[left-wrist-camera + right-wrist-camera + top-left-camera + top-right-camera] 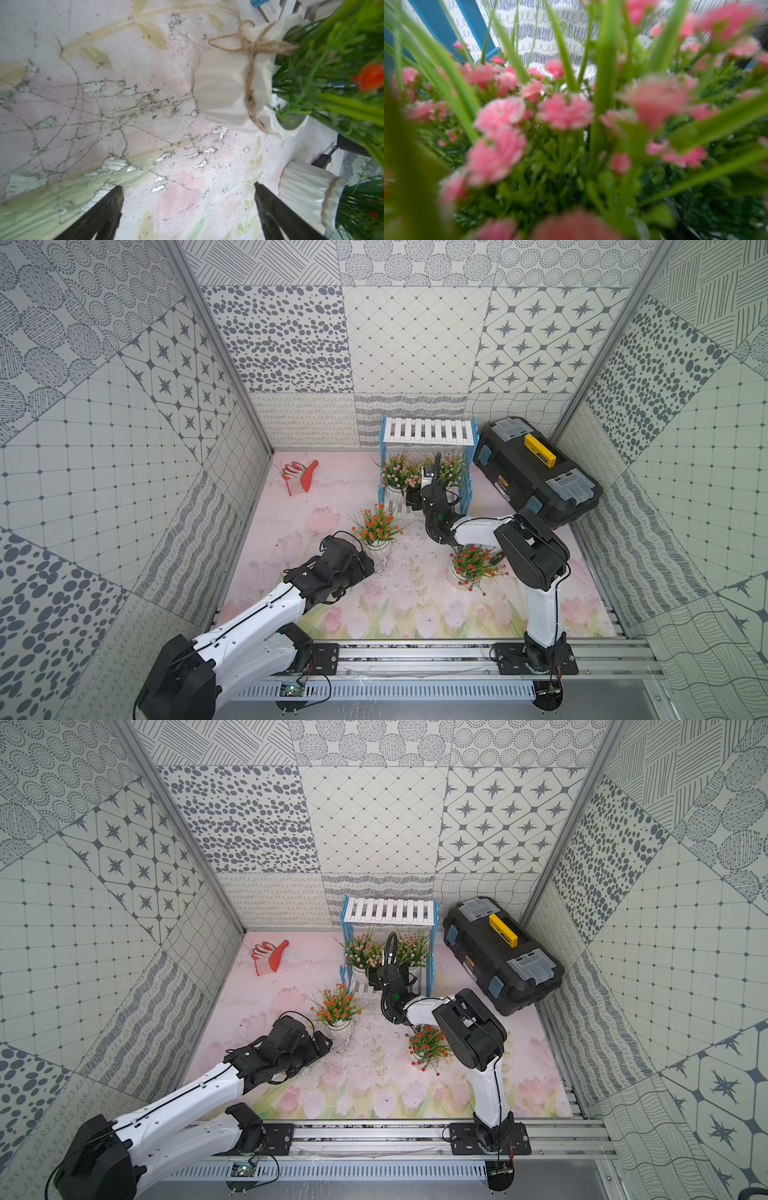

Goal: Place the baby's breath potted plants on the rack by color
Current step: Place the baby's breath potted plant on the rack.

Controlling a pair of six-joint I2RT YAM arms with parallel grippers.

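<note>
Pink plant apparently being shelved in the rack at twelve o'clock; right jaws unreadable. Left jaws gape empty; orange plant next.

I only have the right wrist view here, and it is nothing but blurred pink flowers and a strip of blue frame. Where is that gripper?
Observer: The right gripper is inside the lower tier of the rack, among the pink plants. Its jaws are hidden in every view.
Operator: Any plants not on the rack?
Observer: Two orange-red plants stand on the mat, one in front of the rack and the other beside the right arm.
Operator: Does the other arm hold one?
Observer: No. In the left wrist view the left gripper is open, with only mat between its fingers.
</note>
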